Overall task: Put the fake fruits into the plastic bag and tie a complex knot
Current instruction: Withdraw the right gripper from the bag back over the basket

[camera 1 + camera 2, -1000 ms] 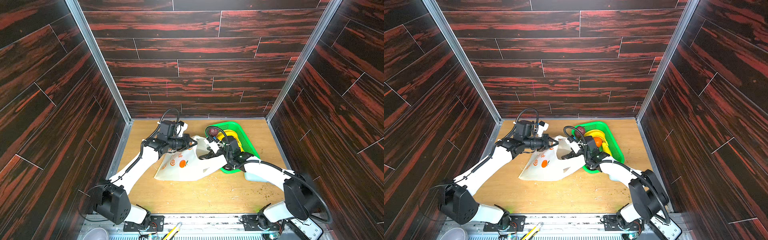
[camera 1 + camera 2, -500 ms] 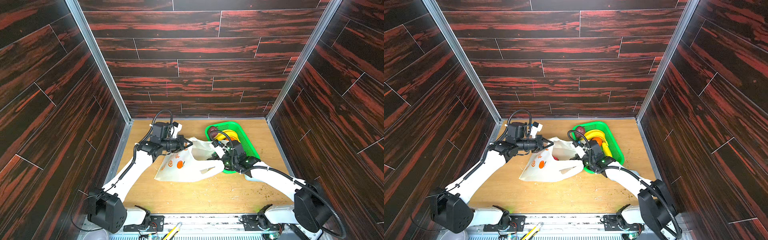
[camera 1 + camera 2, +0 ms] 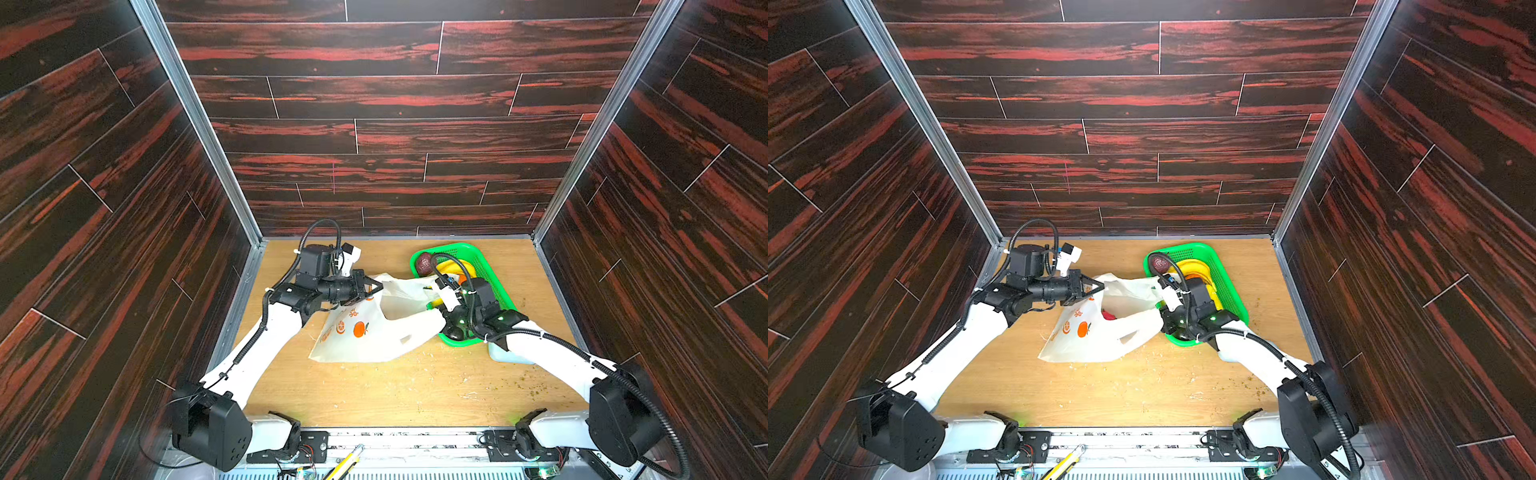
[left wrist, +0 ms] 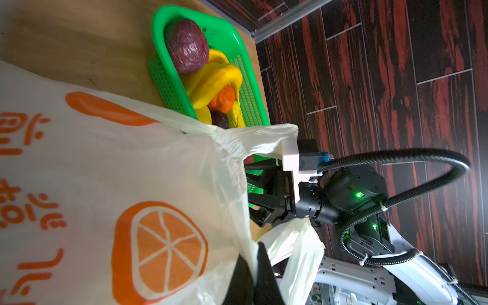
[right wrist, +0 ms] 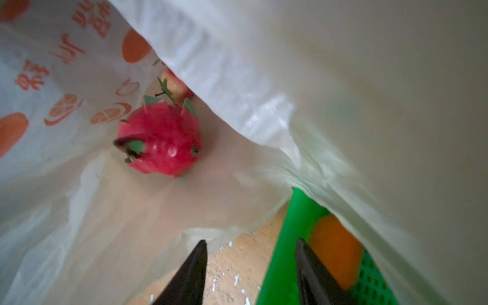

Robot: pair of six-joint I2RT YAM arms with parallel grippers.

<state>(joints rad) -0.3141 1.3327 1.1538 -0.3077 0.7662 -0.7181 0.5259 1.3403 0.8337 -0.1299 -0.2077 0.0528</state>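
We begin with the light wooden tabletop [image 3: 374, 399], where the thin, translucent cream-white plastic bag printed with orange slices [image 3: 365, 336] lies on its side. Its mouth faces the green plastic mesh basket [image 3: 459, 246], and its rim touches the basket's near edge. We judge the film to be light, limp and slippery. It will sag shut unless it is held at the rim or by a strap handle, and bunched film should hold better in a pinch than a single layer. The left gripper [image 3: 376, 286] is clenched on the upper edge of the mouth and lifts it open; in the left wrist view we see its fingers [image 4: 264, 272] pinching the film. The right gripper [image 5: 250, 241] sits at the mouth above the basket rim, its jaws parted with nothing between them. In the basket lie glossy yellow plastic bananas [image 4: 214, 79], a wrinkled dark purple ball [image 4: 186, 50] and a small orange fruit [image 4: 221, 99]. Inside the bag rests a pink plastic dragon fruit with green tips [image 5: 161, 142], with a paler fruit half hidden behind it. We take these fruits to be light, hard and smooth, so they may roll or slip out of the jaws. We would grip the bananas across the middle of their curve and the round fruits across their widest part.
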